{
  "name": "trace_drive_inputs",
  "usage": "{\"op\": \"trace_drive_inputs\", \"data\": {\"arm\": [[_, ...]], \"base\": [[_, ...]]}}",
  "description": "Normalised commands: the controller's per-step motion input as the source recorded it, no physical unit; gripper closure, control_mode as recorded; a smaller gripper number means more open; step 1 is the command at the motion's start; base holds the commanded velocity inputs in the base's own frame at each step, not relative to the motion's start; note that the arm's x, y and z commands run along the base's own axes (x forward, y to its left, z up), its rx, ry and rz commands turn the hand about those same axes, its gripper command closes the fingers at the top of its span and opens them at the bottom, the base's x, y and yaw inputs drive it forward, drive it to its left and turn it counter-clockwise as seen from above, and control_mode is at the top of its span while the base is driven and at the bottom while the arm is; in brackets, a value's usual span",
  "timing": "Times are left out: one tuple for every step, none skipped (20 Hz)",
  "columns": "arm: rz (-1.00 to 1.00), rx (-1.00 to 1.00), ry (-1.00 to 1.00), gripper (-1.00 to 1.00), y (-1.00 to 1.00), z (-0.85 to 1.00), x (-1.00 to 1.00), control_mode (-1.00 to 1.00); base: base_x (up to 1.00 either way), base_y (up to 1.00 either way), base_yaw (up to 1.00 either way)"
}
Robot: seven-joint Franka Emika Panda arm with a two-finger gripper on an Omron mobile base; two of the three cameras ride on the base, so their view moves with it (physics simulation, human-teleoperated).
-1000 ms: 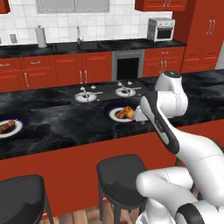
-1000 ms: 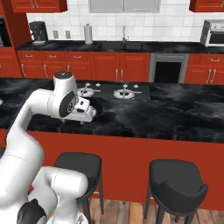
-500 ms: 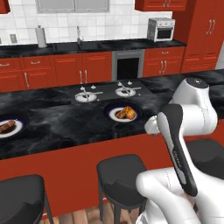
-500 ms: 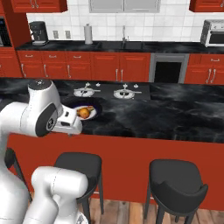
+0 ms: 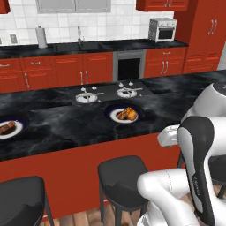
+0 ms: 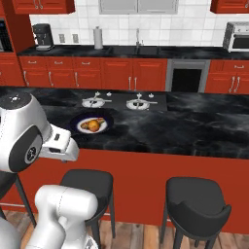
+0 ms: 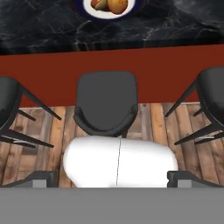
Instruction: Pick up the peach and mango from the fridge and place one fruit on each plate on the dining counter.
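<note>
The plate [image 5: 124, 114] nearest the arm sits on the black marble bench [image 5: 66, 121], just in front of the two cooktop burners [image 5: 106, 92]. On it lie an orange-red round fruit, the peach [image 5: 129, 114], and a second, duller piece touching its left side; whether that piece is the mango cannot be told, since both are small and blurred together. In the right base view the same plate [image 6: 91, 125] shows a round orange fruit with something browner sticking out on both sides. The hand view looks down on it from the stool side: the plate [image 7: 109, 5] is cut off by the top edge, with the peach [image 7: 117, 4] on the right and a greenish-brown piece beside it.

A second plate [image 5: 7, 129], cut by the left edge of the left base view, holds a dark brownish item that is hard to name.

The claw [image 7: 112, 177] is seen in the hand view as two dark tips at the bottom corners, standing wide apart with nothing between them, well back from the bench and above a black stool [image 7: 106, 103]. Two more stools are cut off at either side.
</note>
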Motion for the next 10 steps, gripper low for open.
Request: {"op": "trace_drive_inputs", "data": {"arm": [[0.0,0.0,0.0,-1.0,0.0,0.0,0.0,-1.0],[0.0,0.0,0.0,-1.0,0.0,0.0,0.0,-1.0],[0.0,0.0,0.0,-1.0,0.0,0.0,0.0,-1.0],[0.0,0.0,0.0,-1.0,0.0,0.0,0.0,-1.0],[0.0,0.0,0.0,-1.0,0.0,0.0,0.0,-1.0],[0.0,0.0,0.0,-1.0,0.0,0.0,0.0,-1.0],[0.0,0.0,0.0,-1.0,0.0,0.0,0.0,1.0],[0.0,0.0,0.0,-1.0,0.0,0.0,0.0,1.0],[0.0,0.0,0.0,-1.0,0.0,0.0,0.0,1.0],[0.0,0.0,0.0,-1.0,0.0,0.0,0.0,1.0]], "base": [[0.0,0.0,0.0],[0.0,0.0,0.0],[0.0,0.0,0.0],[0.0,0.0,0.0],[0.0,0.0,0.0],[0.0,0.0,0.0],[-0.51,0.0,0.0],[-1.0,-0.39,-0.33],[-1.0,-0.24,-0.49],[-1.0,0.0,-0.59]]}}
